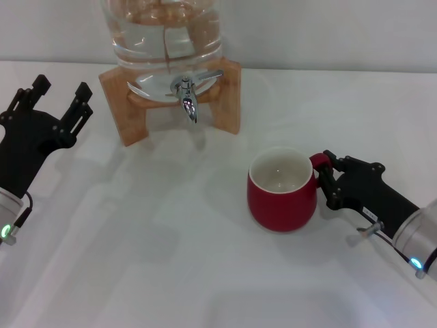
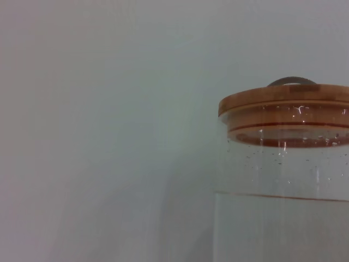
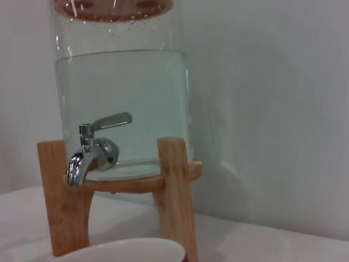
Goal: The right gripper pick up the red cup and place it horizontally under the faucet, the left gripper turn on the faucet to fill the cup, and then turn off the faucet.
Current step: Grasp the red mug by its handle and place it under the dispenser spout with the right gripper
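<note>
Red cup [image 1: 281,198]: upright on the white table [image 1: 171,260], mouth up, long axis vertical, handle pointing toward the robot's right. It stands in front of and to the right of the faucet, not beneath it.

Right gripper [image 1: 323,172]: level with the handle, fingers either side of it; closed on it.

Faucet [image 1: 186,94]: chrome, spout curving down, lever pointing to the right in the head view; mounted low on the glass jar [image 3: 122,103].

Jar: holds water, rests on a wooden stand [image 1: 123,102], wooden lid [image 2: 283,101] on top.

Left gripper [image 1: 63,92]: fingers spread, left of the stand, apart from it.
</note>
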